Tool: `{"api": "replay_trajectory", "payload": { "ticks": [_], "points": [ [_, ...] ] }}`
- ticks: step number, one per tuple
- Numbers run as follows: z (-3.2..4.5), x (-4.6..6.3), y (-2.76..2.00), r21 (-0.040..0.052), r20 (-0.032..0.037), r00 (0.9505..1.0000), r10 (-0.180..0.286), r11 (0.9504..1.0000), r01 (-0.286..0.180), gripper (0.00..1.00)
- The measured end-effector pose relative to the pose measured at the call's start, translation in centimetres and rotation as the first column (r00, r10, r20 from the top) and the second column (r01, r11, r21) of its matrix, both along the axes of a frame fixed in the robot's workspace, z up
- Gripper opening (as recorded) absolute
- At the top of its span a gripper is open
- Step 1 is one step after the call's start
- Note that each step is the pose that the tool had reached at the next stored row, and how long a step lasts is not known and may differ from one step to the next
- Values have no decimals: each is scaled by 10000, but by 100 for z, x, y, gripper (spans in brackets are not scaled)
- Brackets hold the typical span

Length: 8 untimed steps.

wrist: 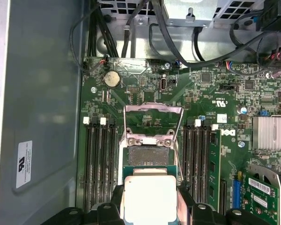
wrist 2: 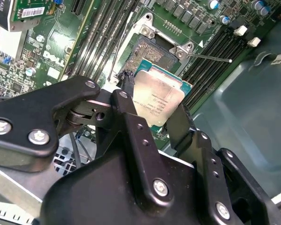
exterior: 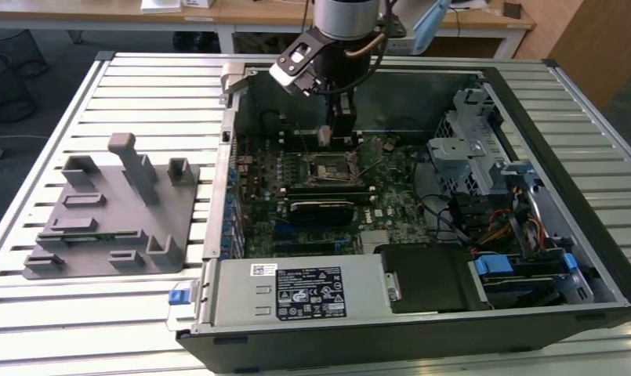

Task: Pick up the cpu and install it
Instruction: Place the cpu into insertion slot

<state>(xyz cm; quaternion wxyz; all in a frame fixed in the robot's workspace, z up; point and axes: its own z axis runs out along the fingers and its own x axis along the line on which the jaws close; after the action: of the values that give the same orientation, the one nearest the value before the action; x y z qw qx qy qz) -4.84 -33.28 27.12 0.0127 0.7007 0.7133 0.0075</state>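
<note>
The pincer (wrist 2: 153, 111) is shut on the cpu (wrist 2: 158, 99), with one black finger on each side of it. The cpu hangs over the open socket (wrist: 147, 157). I cannot tell if they touch. The socket sits on the green board (wrist: 201, 101) inside the open computer case (exterior: 399, 346). The case also holds a grey box (exterior: 250, 291) and cables (exterior: 503, 231). It stands on the worktop (exterior: 106, 321), beside a grey rack (exterior: 117, 211).

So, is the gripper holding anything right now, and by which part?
Yes. The gripper is shut on the cpu, clamping it by two opposite edges with the silver top left bare, close to the open socket.
</note>
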Motion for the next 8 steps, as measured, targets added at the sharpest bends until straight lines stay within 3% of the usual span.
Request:
{"api": "replay_trajectory", "payload": {
  "ticks": [8],
  "points": [
    [-60,0,0,0,0,10000,0,10000,0,53]
  ]
}}
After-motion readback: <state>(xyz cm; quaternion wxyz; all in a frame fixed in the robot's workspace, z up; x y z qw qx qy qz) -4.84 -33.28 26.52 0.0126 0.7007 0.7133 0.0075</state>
